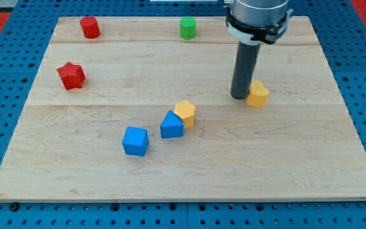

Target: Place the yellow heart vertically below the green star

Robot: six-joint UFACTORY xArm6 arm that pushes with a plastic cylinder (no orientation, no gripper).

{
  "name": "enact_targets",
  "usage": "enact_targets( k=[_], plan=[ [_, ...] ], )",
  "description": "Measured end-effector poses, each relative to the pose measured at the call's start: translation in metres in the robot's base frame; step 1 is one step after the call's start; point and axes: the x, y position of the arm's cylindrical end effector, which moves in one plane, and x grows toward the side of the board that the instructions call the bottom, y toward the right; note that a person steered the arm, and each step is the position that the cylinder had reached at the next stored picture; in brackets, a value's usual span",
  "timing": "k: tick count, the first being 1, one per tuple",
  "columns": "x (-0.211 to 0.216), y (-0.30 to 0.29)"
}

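Smooth pale wooden board [310, 146], my tip [239, 97] (no hand fitted) touching chunky yellow heart [258, 93], green block [187, 28] far above.

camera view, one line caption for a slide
My tip touches a yellow block on the wooden board.

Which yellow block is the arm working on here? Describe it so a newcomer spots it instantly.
Start at the wooden board and find the dark rod on the view's right. My tip rests against a yellow block, just to its right. The other yellow block sits mid-board, touching a blue block.
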Motion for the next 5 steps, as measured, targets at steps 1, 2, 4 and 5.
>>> enact_targets(
  k=[1, 2, 4, 5],
  plan=[
    [0.019, 0.021],
    [0.032, 0.037],
    [-0.001, 0.056],
    [-0.039, 0.065]
  ],
)
